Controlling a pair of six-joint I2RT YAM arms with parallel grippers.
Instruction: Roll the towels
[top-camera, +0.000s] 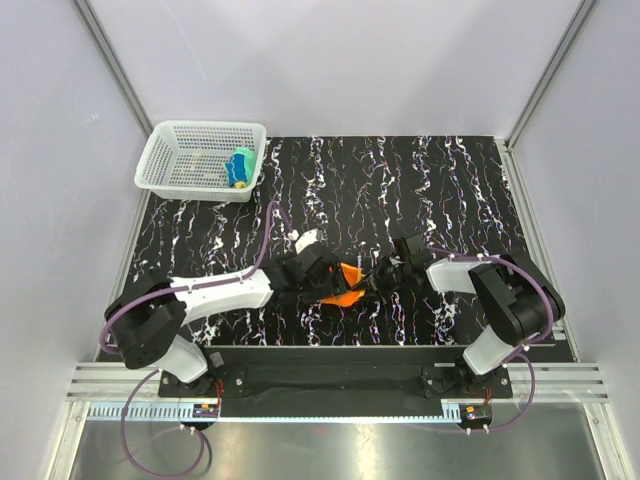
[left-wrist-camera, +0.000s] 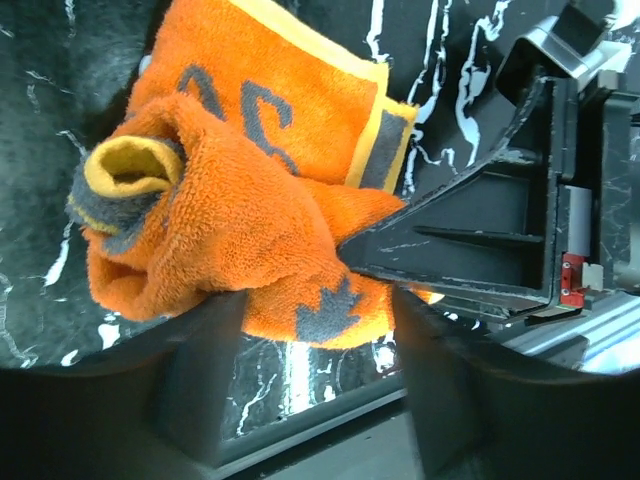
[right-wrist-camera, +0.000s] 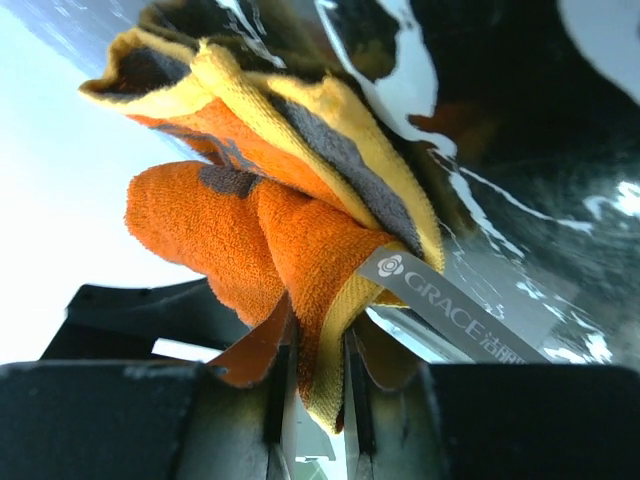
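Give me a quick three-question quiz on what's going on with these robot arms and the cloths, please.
1. Where is the yellow-and-blue towel? A) inside the white basket B) beside it C) under it
2. True or false: the right hand is pinching the orange towel.
3. Fill in: the basket stands at the table's far ____ corner.
Key: 1 A; 2 true; 3 left.
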